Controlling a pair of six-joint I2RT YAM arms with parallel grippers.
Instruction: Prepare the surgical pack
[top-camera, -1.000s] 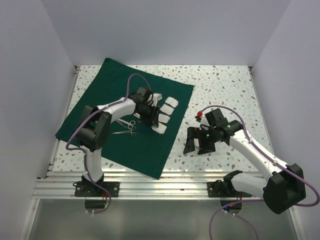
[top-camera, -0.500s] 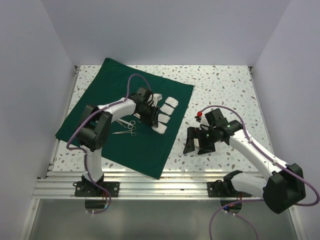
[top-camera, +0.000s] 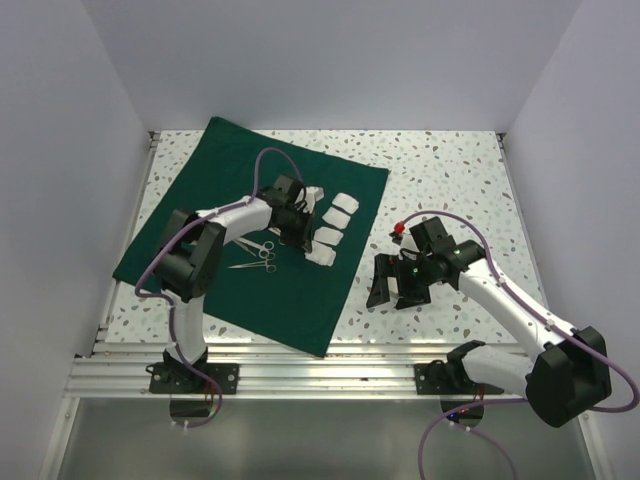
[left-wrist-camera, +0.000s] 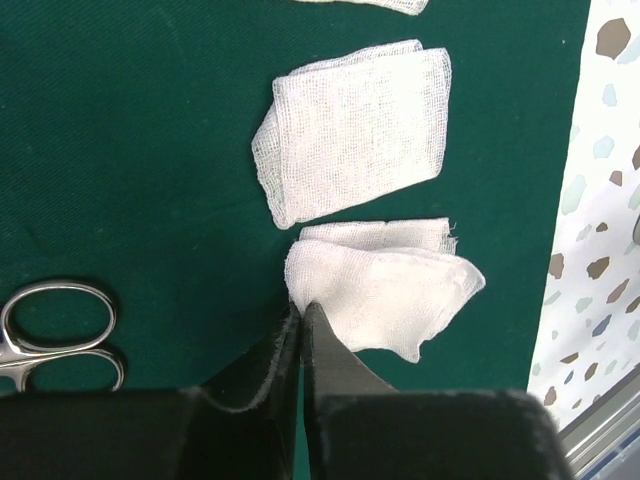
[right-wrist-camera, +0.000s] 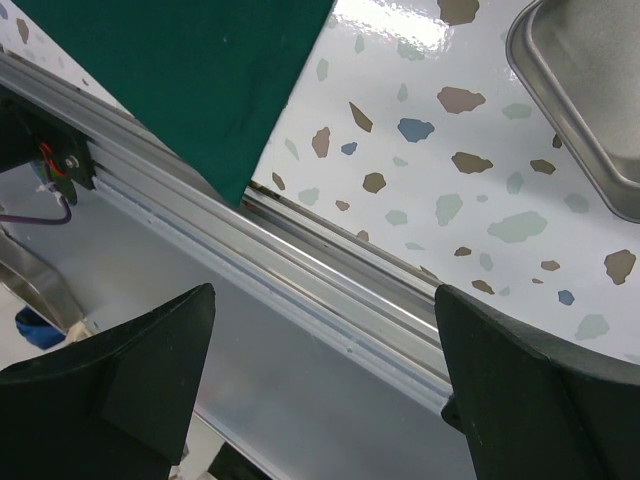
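Note:
The dark green drape (top-camera: 215, 180) lies flat on the left of the table. Several white gauze squares (top-camera: 337, 219) lie in a row on its right part. My left gripper (top-camera: 298, 238) is low over the drape, shut on the near corner of the nearest gauze square (left-wrist-camera: 385, 290), next to another gauze square (left-wrist-camera: 355, 130). The scissors (top-camera: 262, 245) and forceps (top-camera: 250, 265) lie just left of it; the scissor rings (left-wrist-camera: 55, 310) show in the left wrist view. My right gripper (top-camera: 395, 283) hangs open and empty over the near table edge. The steel tray (right-wrist-camera: 590, 100) shows beside it.
The aluminium rail (top-camera: 300, 375) runs along the table's near edge, and the drape's near corner (right-wrist-camera: 200, 70) reaches it. White walls close in the left, back and right sides. Speckled bare tabletop (top-camera: 440, 170) lies right of the drape.
My left jaws have closed on the corner of the nearest gauze square, which has shifted slightly. The right arm has not moved.

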